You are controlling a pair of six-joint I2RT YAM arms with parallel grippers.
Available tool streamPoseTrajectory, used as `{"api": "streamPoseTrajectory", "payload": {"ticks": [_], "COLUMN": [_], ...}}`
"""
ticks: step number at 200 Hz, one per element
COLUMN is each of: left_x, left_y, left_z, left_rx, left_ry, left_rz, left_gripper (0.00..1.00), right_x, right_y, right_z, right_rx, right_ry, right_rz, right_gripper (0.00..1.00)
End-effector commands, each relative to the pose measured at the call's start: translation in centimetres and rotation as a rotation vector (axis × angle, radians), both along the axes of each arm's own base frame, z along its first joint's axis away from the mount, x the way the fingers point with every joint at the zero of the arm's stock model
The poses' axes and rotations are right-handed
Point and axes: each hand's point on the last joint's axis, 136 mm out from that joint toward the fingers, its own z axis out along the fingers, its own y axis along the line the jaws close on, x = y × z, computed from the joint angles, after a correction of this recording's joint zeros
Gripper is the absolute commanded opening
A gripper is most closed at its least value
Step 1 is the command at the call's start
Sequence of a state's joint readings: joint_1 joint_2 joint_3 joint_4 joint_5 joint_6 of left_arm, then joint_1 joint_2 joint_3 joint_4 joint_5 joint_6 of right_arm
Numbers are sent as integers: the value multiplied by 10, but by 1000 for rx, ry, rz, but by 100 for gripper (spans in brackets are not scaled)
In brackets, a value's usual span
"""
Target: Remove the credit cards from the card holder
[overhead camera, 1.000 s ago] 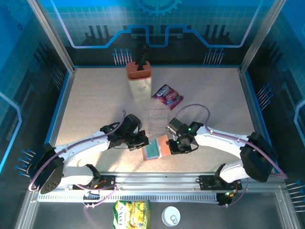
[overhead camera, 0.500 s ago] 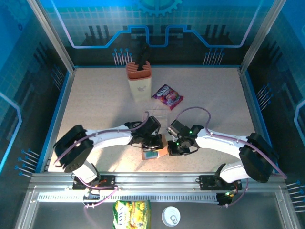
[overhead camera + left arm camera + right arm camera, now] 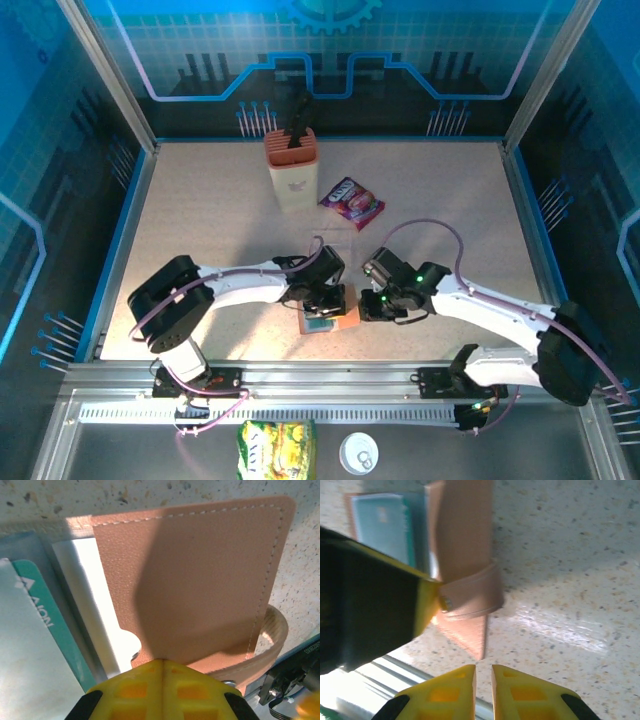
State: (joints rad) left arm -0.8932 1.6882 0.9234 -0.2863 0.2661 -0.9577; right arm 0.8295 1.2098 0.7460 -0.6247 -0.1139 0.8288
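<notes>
The salmon-brown card holder (image 3: pixel 343 308) lies open near the table's front edge, one leather flap (image 3: pixel 200 580) raised. My left gripper (image 3: pixel 162 664) is shut on nothing, its tips at that flap's lower edge, by the snap tab (image 3: pixel 472 597). A teal credit card (image 3: pixel 47 625) sits in the grey-blue clear sleeves (image 3: pixel 25 675) on the flat half; the same teal cards (image 3: pixel 385 525) appear beyond the flap in the right wrist view, and as a pale blue patch (image 3: pixel 318 323) from above. My right gripper (image 3: pixel 483 672) hovers just right of the holder, fingers a narrow gap apart, nothing between them.
A clear plastic box (image 3: pixel 330 250) stands just behind the holder, a purple snack packet (image 3: pixel 351 203) farther back, and a beige block with an orange top (image 3: pixel 291 170) at the back. The metal front rail (image 3: pixel 330 378) runs close below the holder.
My left arm swung right from beside the holder to over it, its gripper already shut. The right gripper rose a little beside the holder.
</notes>
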Motion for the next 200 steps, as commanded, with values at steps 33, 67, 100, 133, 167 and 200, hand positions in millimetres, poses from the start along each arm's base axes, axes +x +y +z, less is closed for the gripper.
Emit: {"api": "streamPoseTrajectory", "payload": {"ticks": [33, 67, 100, 133, 167, 200], "left_x": [-2, 4, 6, -2, -19, -24], "left_y": [-4, 11, 38, 71, 105, 105], "left_z": [4, 27, 40, 39, 16, 3], "left_rx": [-10, 7, 32, 81, 204, 185], "left_ry": [-5, -73, -103, -105, -86, -63], "left_rz": [-29, -4, 42, 76, 76, 90], "left_gripper": [0, 0, 0, 0, 0, 0], "right_x": [-1, -6, -6, -3, 2, 5], "right_y": [47, 41, 37, 35, 40, 58], "right_z": [8, -14, -27, -35, -39, -36], "right_rx": [263, 192, 132, 44, -83, -129], "right_ry": [79, 121, 133, 125, 102, 75], "right_rz": [4, 12, 27, 54, 117, 165], "right_gripper": [15, 15, 16, 27, 39, 45]}}
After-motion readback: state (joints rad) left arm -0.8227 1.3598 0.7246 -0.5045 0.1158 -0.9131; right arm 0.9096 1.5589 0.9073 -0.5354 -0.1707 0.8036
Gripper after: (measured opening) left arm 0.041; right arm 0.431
